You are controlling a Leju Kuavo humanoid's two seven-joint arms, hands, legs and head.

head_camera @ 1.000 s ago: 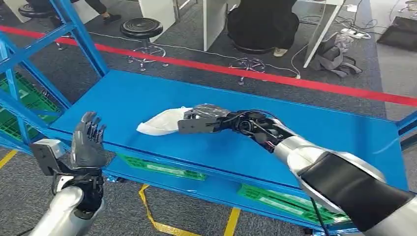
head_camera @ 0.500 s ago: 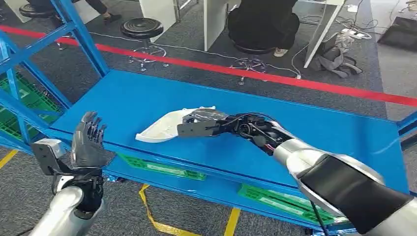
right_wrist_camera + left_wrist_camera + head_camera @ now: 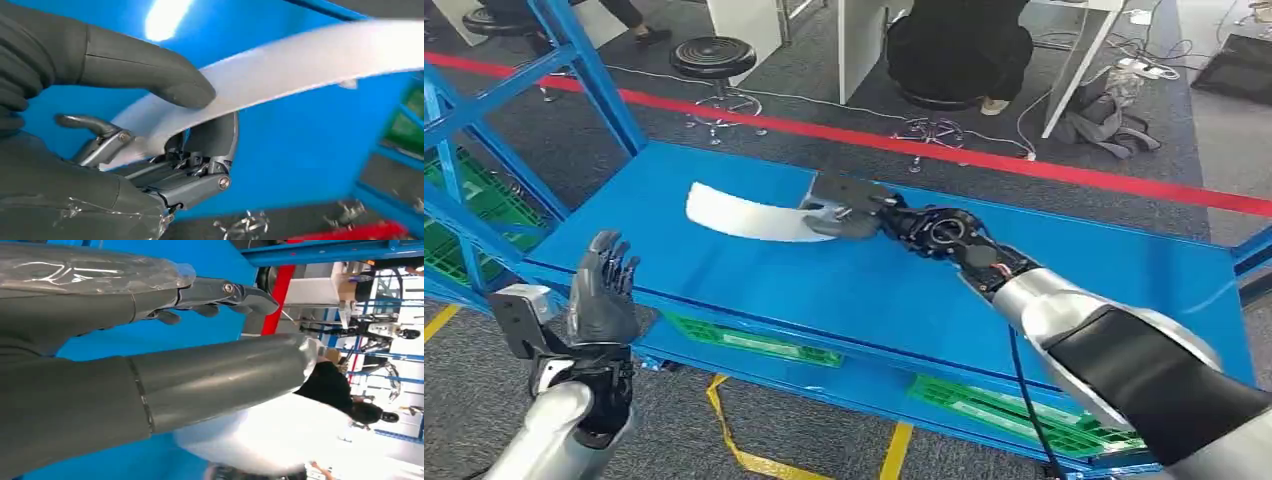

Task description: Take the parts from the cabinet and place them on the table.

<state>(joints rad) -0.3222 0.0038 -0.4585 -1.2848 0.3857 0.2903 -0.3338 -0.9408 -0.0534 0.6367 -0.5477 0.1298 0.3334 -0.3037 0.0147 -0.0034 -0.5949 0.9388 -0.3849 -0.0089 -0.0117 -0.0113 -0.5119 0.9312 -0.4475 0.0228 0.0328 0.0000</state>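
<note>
- Right hand (image 3: 844, 208) reaches over the blue shelf (image 3: 1064, 270) of the cabinet, arm stretched across from the right.
- It grips a white curved part (image 3: 739, 213); the part sticks out from the hand toward the shelf's left side.
- Right wrist view: thumb (image 3: 145, 67) presses on one face of the part (image 3: 310, 62), the fingers (image 3: 210, 140) curl under the other face, so the fingers are clamped on it.
- Cannot tell from the head view whether the part's far tip touches the shelf; it looks lifted, with motion blur on it.
- Left hand (image 3: 602, 295) is raised off the front left corner of the shelf, upright, fingers apart, holding nothing.
- Left wrist view: thumb (image 3: 220, 375) and fingers (image 3: 225, 292) spread with blue shelf between them; a blurred white shape lies past the thumb.
- Green crates (image 3: 1014, 410) sit on the level below the shelf, more green at far left.
- Red tape line (image 3: 1024, 165) runs across the grey floor behind the cabinet.
- Black round stool (image 3: 712, 58) beyond the tape; a seated person in black (image 3: 959, 45) at a white desk, partly cut off.
</note>
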